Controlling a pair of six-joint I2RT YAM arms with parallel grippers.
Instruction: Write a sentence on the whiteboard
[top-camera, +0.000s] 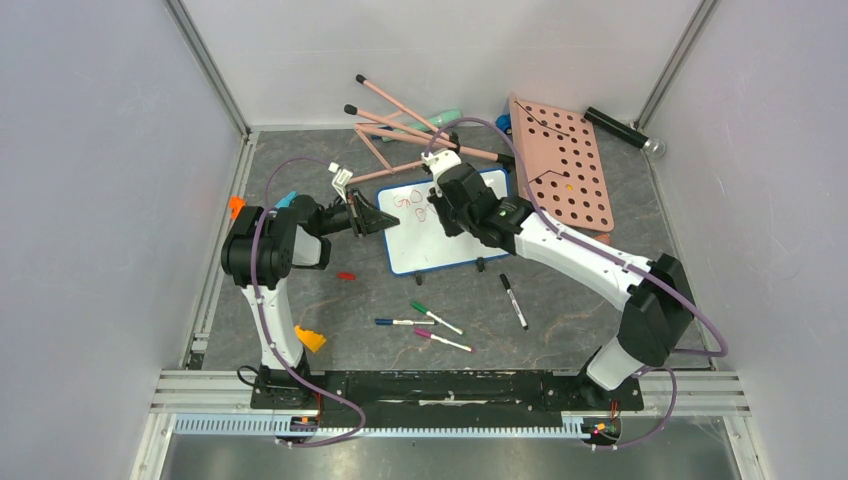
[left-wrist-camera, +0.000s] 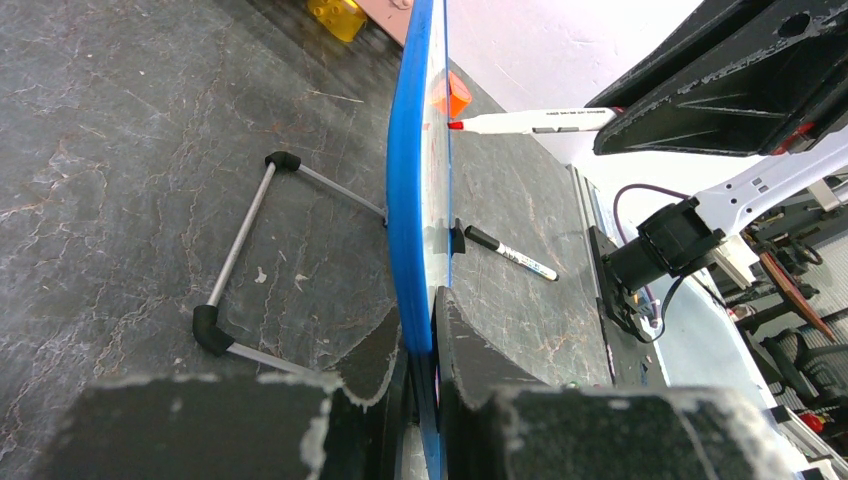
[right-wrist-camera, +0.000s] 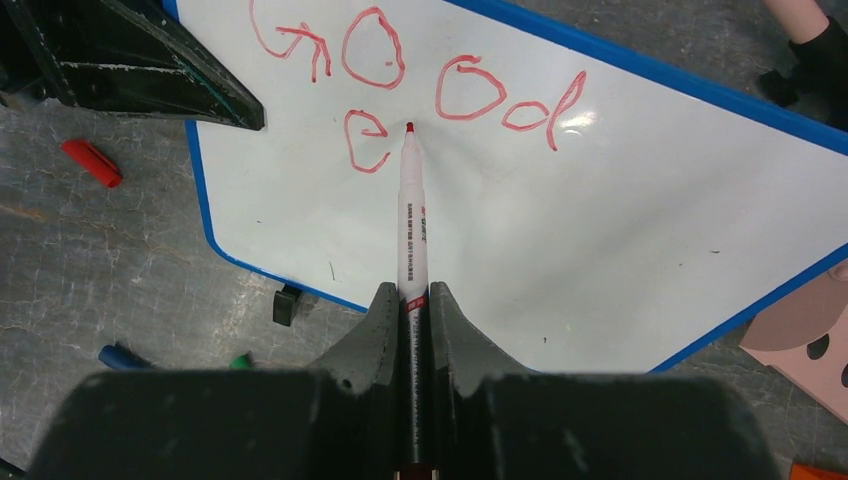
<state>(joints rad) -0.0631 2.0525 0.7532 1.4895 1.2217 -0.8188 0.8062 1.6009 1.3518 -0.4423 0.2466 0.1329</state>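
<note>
Grey stone-patterned table (top-camera: 350, 352) carries 4 spare markers (top-camera: 435, 317) nearest the arm bases. They lie loose at about 6 o'clock from the whiteboard (top-camera: 440, 252), within reach but clear of the writing. Just beyond them, at 8 o'clock from the board, a red cap (top-camera: 346, 275) lies alone; it probably belongs to the pen in use.

Next comes the left gripper (left-wrist-camera: 422, 345), clamped shut on the board's blue rim at its 9 o'clock edge with 1 finger on each face. I judge this braces the board on its wire stand (left-wrist-camera: 245, 262) so pen pressure cannot tip or slide it. The right gripper (right-wrist-camera: 412, 300) reaches in from 3 o'clock, closed tight on the barrel of a red marker (right-wrist-camera: 412, 220). It grips well back from the tip, so the fingers neither hide nor smear the letters. The tip sits just right of a lone "e"; whether it touches the surface I cannot tell. The sentence (right-wrist-camera: 400, 85) reads only "Good" on line 1 and "e" below, so most of it remains.

Farthest, at 1 o'clock, a pink pegboard (top-camera: 560, 175) and pink sticks (top-camera: 400, 125) lie out of the way.
</note>
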